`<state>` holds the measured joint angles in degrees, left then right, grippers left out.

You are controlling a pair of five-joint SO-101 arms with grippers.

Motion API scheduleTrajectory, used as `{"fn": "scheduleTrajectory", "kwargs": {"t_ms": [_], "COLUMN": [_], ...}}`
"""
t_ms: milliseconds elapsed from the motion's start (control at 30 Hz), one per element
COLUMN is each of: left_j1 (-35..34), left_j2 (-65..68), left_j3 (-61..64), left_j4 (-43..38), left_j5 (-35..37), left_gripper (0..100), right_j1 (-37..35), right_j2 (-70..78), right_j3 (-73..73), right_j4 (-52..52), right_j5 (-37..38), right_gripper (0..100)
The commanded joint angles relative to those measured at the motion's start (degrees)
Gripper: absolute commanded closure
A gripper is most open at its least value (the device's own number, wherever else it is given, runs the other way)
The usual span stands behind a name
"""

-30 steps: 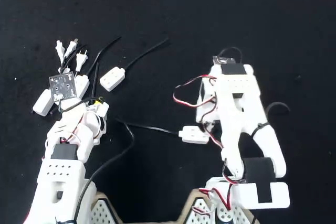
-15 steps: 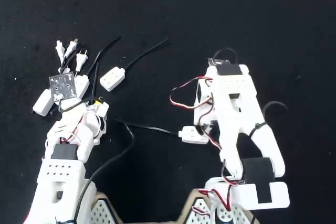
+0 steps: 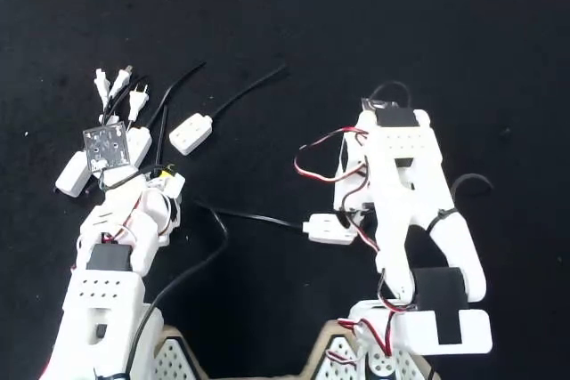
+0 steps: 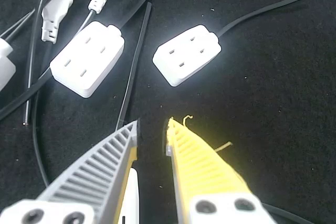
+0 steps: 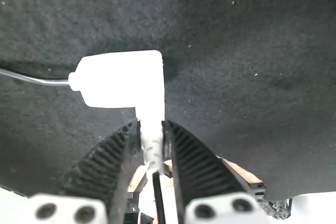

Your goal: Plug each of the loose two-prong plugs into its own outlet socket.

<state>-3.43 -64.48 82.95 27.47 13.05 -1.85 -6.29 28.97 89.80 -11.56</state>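
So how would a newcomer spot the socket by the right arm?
On the black table, look to the right arm. The socket lies against its inner side, alone. Unlike the others by the left arm, it touches the plug held in the right fingers.

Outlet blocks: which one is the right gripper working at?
The lone outlet block at mid-table: the right gripper holds a white plug against it. The other blocks lie far left by the left gripper.

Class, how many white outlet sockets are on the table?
4. Left cluster: far-left socket, middle socket partly covered, third socket. Centre: fourth socket. More could be hidden.
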Motion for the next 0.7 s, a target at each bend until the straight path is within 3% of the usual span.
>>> {"fn": "scheduleTrajectory", "kwargs": {"t_ms": [0,333,667], "left_j1": [-0.7,-0.7,-0.7], "left_j2": [-0.7,-0.7,-0.7], "left_j3": [-0.6,-0.7,-0.6], "left_j4": [-1.0,-1.0,-1.0], "left_j5": [0.3,0.3,0.3], "left_gripper": [90,90,90], "right_j1": [1.1,1.1,1.1], "right_j2": [0.2,8.8,11.6], "right_j3": [-1.9,-2.3,-2.3], "right_j4": [-3.0,-1.2,-9.0], "right_j5": [2.5,5.4,5.5], "right_gripper": [98.8,98.8,98.8]}}
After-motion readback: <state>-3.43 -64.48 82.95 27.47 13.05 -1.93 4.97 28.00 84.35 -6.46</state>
